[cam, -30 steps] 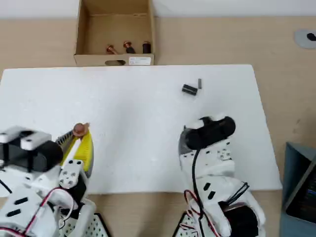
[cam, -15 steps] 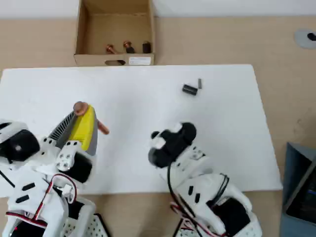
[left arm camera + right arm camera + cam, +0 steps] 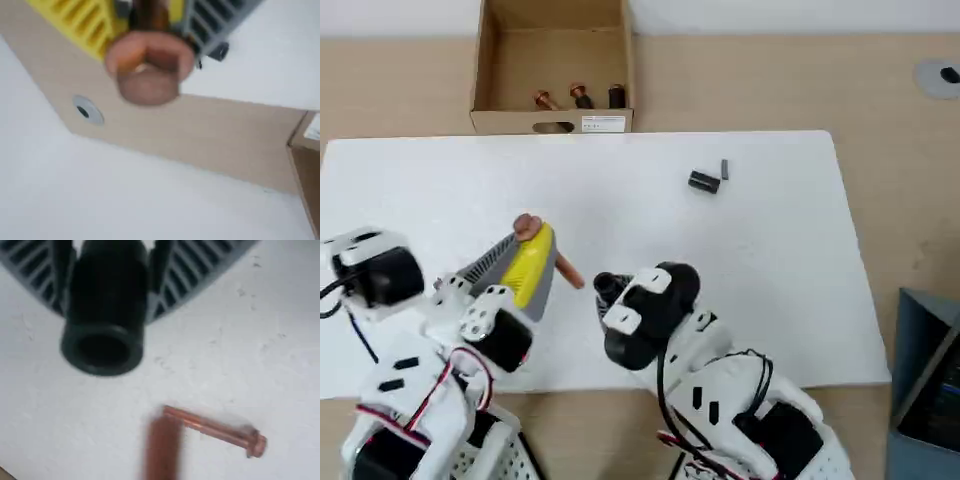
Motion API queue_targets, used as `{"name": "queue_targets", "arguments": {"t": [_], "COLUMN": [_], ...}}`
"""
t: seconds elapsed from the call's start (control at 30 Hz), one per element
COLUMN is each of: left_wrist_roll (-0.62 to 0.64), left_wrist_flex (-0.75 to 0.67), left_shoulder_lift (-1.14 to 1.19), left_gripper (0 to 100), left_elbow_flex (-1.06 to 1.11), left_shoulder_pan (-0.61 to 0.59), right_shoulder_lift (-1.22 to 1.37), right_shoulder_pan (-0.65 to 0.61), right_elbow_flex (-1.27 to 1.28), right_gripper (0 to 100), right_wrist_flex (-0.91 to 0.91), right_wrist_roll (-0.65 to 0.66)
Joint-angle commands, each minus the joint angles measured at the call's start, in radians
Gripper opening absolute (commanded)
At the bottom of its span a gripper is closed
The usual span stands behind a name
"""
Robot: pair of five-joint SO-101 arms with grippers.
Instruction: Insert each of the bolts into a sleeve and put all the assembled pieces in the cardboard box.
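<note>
My left gripper, with one yellow and one grey finger, is shut on a copper bolt whose shaft points toward the right arm. The bolt's round head shows close up, pinched in my left gripper. My right gripper is shut on a black sleeve, its open bore facing the camera, a short gap from the bolt's tip. Another copper bolt lies on the white sheet below. A loose black sleeve lies at the sheet's far right. The cardboard box holds three pieces.
A small grey pin lies beside the loose sleeve. The white sheet covers the wooden table. A grey grommet sits in the tabletop at the far right, and a dark bin stands at the right edge.
My left arm has swung the bolt right and toward the middle. My right arm has swung left with the sleeve, bringing it close to the bolt's tip.
</note>
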Motion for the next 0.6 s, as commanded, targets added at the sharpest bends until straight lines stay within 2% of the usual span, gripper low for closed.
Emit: {"name": "queue_targets", "arguments": {"t": [0.0, 0.17, 0.3, 0.57], "left_wrist_roll": [0.005, 0.005, 0.002, 0.000], "left_wrist_flex": [-0.075, -0.117, -0.112, -0.003], "left_shoulder_lift": [-0.004, -0.004, -0.004, -0.004], "left_gripper": [0, 0, 0, 0], "left_elbow_flex": [0.015, 0.054, 0.054, 0.044], "left_shoulder_pan": [0.015, 0.018, 0.078, 0.109], "right_shoulder_lift": [-0.090, -0.090, -0.090, -0.090], "right_shoulder_pan": [-0.036, -0.036, -0.036, -0.031], "right_elbow_flex": [-0.001, -0.004, -0.001, 0.001], "right_gripper": [0.9, 0.9, 0.9, 0.9], "right_wrist_flex": [-0.028, -0.029, -0.029, -0.041], "right_wrist_roll": [0.008, 0.009, 0.035, 0.035]}}
